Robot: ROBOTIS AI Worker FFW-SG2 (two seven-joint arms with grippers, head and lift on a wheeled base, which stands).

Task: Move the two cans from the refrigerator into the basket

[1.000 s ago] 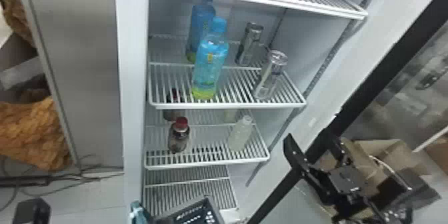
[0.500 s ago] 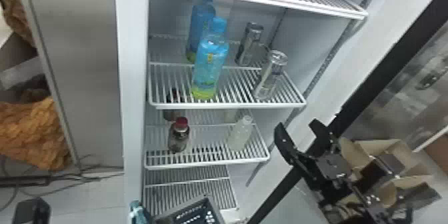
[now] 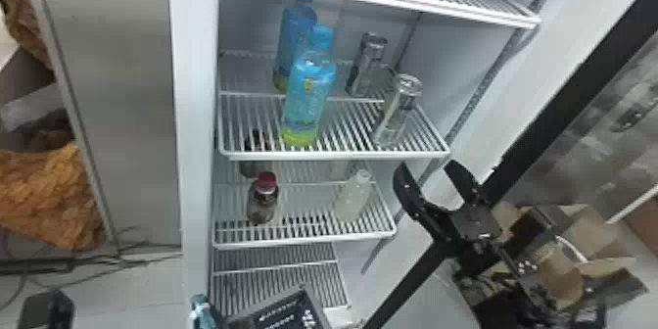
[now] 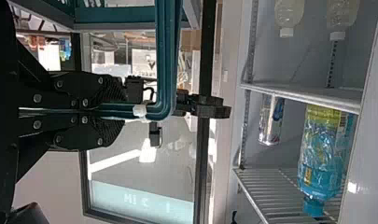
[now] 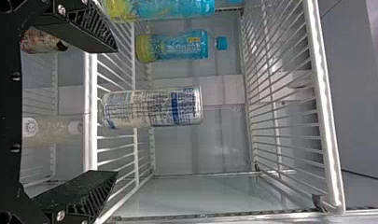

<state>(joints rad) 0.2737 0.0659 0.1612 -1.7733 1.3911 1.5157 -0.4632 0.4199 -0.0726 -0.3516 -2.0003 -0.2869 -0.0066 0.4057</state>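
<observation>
My right gripper (image 3: 427, 171) stands open just below and right of the upper shelf's front corner. Above it, the nearer silver can (image 3: 396, 112) is upright on that shelf; the second can (image 3: 366, 66) stands farther back. In the right wrist view, a can (image 5: 151, 107) lies across the space beyond the parted fingers of my right gripper (image 5: 115, 111), not held. My left gripper (image 4: 114, 112) is shut on the teal basket handle (image 4: 165, 60) in the left wrist view. The basket (image 3: 269, 305) shows at the head view's bottom edge.
Blue bottles (image 3: 309, 93) stand left of the cans on the same shelf (image 3: 338, 155). A red-capped bottle (image 3: 263, 200) and a pale bottle (image 3: 353, 198) are one shelf below. Another shelf (image 3: 391, 0) overhangs the cans. Cardboard boxes (image 3: 563, 264) lie at right, beyond the dark door frame.
My right gripper has shifted left toward the upper shelf's front corner, its fingers parted. The cans and bottles have stayed in place.
</observation>
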